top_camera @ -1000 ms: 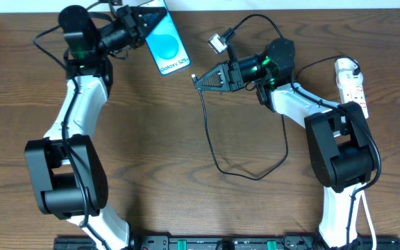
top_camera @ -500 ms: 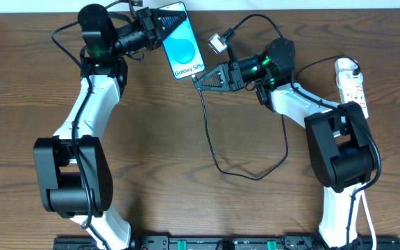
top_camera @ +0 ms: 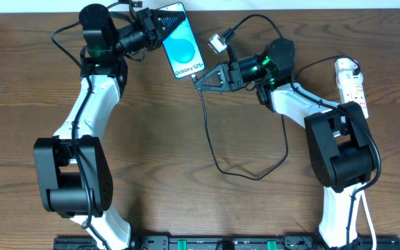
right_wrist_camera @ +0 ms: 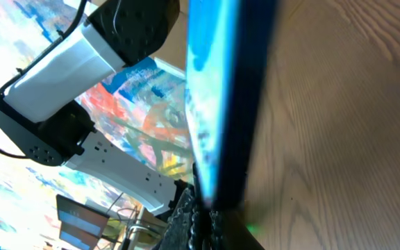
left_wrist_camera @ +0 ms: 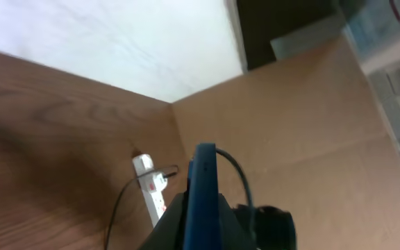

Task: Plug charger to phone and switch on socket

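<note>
The phone (top_camera: 181, 43) is left of the charger (top_camera: 206, 125), socket (top_camera: 349, 82) far right.

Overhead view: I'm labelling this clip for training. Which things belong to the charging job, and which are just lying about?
Job: phone, in left gripper; charger, tip end in right gripper; socket, beside the right arm.
Lying about: cardboard panel, seen from the left wrist only.

The overhead camera looks straight down on the counter (top_camera: 158, 139) from far enough to take in most of both arms. The left wrist camera sights along the phone (left_wrist_camera: 203, 194) edge-on, very near, toward the distant socket (left_wrist_camera: 155, 198). The right wrist camera sits tight against it, facing the left arm (right_wrist_camera: 68, 55). All 3 views share the phone.
</note>
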`<action>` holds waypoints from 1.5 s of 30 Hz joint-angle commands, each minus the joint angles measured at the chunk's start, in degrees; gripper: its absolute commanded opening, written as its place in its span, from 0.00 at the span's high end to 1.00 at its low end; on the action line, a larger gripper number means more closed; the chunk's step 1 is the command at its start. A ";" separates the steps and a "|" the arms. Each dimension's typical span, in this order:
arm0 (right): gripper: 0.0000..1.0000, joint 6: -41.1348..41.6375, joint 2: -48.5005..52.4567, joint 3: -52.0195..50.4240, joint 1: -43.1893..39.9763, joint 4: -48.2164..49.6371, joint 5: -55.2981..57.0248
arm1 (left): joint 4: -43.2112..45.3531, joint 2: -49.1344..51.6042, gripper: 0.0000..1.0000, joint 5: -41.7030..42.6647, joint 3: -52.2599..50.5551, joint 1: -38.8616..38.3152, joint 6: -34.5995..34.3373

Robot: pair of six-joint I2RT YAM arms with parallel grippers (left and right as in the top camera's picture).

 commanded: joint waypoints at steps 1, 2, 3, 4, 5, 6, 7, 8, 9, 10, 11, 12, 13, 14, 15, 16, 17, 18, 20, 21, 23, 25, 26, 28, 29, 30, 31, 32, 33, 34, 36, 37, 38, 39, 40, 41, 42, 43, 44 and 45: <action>0.99 0.26 -0.39 0.24 0.61 0.17 0.66 | -0.68 -1.05 0.93 -2.14 0.55 0.09 1.36; 0.99 0.26 -0.39 0.24 0.61 0.17 0.66 | -1.01 -1.05 0.93 -2.16 0.55 0.07 1.60; 0.99 0.24 -0.39 0.24 0.61 0.17 0.68 | -1.18 -1.05 0.93 -2.16 0.55 0.04 1.88; 0.99 0.24 -0.39 0.24 0.61 0.17 0.68 | -1.18 -1.05 0.93 -2.14 0.55 0.04 2.08; 0.99 0.24 -0.39 0.24 0.61 0.17 0.68 | -1.16 -1.05 0.93 -2.16 0.55 0.04 2.19; 0.99 0.24 -0.39 0.24 0.61 0.17 0.68 | -1.16 -1.05 0.93 -2.16 0.55 0.04 2.19; 0.99 0.24 -0.39 0.24 0.61 0.17 0.68 | -1.16 -1.05 0.93 -2.16 0.55 0.04 2.19; 0.99 0.24 -0.39 0.24 0.61 0.17 0.68 | -1.16 -1.05 0.93 -2.14 0.55 0.04 2.16; 0.99 0.24 -0.39 0.24 0.61 0.17 0.68 | -1.16 -1.05 0.93 -2.14 0.55 0.04 2.16; 0.99 0.24 -0.39 0.24 0.61 0.17 0.68 | -1.16 -1.05 0.93 -2.08 0.55 0.04 2.12; 0.99 0.22 -0.39 0.24 0.61 0.17 0.68 | -1.16 -1.05 0.93 -1.95 0.55 0.04 2.03; 0.99 0.22 -0.39 0.24 0.61 0.17 0.68 | -1.16 -1.05 0.92 -1.90 0.55 0.04 1.95; 0.99 0.22 -0.39 0.24 0.61 0.17 0.68 | -1.16 -1.05 0.93 -1.92 0.55 0.04 1.75; 0.99 0.22 -0.39 0.24 0.61 0.17 0.68 | -1.14 -1.05 0.93 -1.95 0.55 0.04 1.22; 0.99 0.22 -0.39 0.24 0.61 0.17 0.68 | -1.14 -1.05 0.93 -1.95 0.55 0.04 0.57; 0.99 0.22 -0.39 0.24 0.61 0.17 0.68 | -1.14 -1.05 0.93 -1.95 0.55 0.04 -0.24; 0.99 0.22 -0.39 0.24 0.61 0.17 0.68 | -1.14 -1.05 0.93 -1.95 0.55 0.04 -0.68; 0.99 0.22 -0.39 0.24 0.61 0.17 0.68 | -1.14 -1.05 0.92 -1.92 0.55 0.04 -0.68; 0.99 0.20 -0.39 0.24 0.61 0.17 0.68 | -1.14 -1.05 0.93 -1.90 0.55 0.04 -0.68; 0.99 0.20 -0.39 0.24 0.61 0.17 0.68 | -1.14 -1.05 0.93 -1.90 0.55 0.04 -0.70; 0.99 0.20 -0.39 0.24 0.61 0.17 0.68 | -1.14 -1.05 0.93 -1.90 0.55 0.04 -1.11; 0.99 0.20 -0.39 0.24 0.61 0.17 0.68 | -1.14 -1.05 0.93 -1.79 0.55 -0.02 -1.33; 0.99 0.20 -0.39 0.24 0.61 0.17 0.68 | -1.14 -1.05 0.93 -1.73 0.55 -0.07 -1.33; 0.99 0.20 -0.39 0.24 0.61 0.17 0.68 | -1.14 -1.05 0.93 -1.51 0.55 -0.13 -1.31; 0.99 0.20 -0.39 0.24 0.61 0.17 0.68 | -1.14 -1.05 0.93 -1.42 0.55 -0.13 -1.31; 0.99 0.22 -0.39 0.24 0.61 0.17 0.68 | -1.14 -1.05 0.93 -1.29 0.55 -0.17 -1.31; 0.99 0.22 -0.39 0.24 0.61 0.17 0.68 | -1.14 -1.05 0.93 -1.27 0.55 -0.17 -1.31; 0.99 0.22 -0.39 0.24 0.61 0.17 0.68 | -1.14 -1.05 0.93 -1.27 0.55 -0.17 -1.29; 0.99 0.22 -0.39 0.22 0.61 0.17 0.70 | -1.14 -1.05 0.93 -1.27 0.55 -0.17 -1.31; 0.99 0.24 -0.39 0.22 0.61 0.17 0.70 | -1.14 -1.05 0.93 -1.25 0.55 -0.17 -1.31; 0.99 0.24 -0.39 0.24 0.61 0.15 0.70 | -1.14 -1.05 0.93 -1.11 0.55 -0.17 -1.31; 0.99 0.24 -0.39 0.24 0.61 0.15 0.70 | -1.14 -1.05 0.93 -0.98 0.55 -0.17 -1.31; 0.99 0.24 -0.39 0.24 0.61 0.15 0.72 | -1.11 -1.05 0.93 -0.74 0.55 -0.17 -1.31; 0.99 0.24 -0.39 0.24 0.61 0.15 0.76 | -1.14 -1.05 0.93 -0.55 0.55 -0.17 -1.31; 0.99 0.26 -0.39 0.24 0.61 0.15 0.92 | -1.11 -1.05 0.93 -0.42 0.55 -0.17 -1.29; 0.99 0.26 -0.39 0.24 0.61 0.15 0.98 | -1.14 -1.05 0.94 -0.39 0.55 -0.17 -1.31; 0.99 0.26 -0.39 0.24 0.61 0.15 1.11 | -1.14 -1.05 0.93 -0.39 0.55 -0.17 -1.31; 0.99 0.26 -0.39 0.24 0.61 0.15 1.14 | -1.14 -1.05 0.93 -0.39 0.55 -0.17 -1.31; 0.99 0.26 -0.39 0.24 0.61 0.15 1.11 | -1.14 -1.05 0.93 -0.42 0.55 -0.17 -1.31; 0.99 0.28 -0.39 0.24 0.61 0.15 1.11 | -1.11 -1.05 0.93 -0.42 0.55 -0.17 -1.31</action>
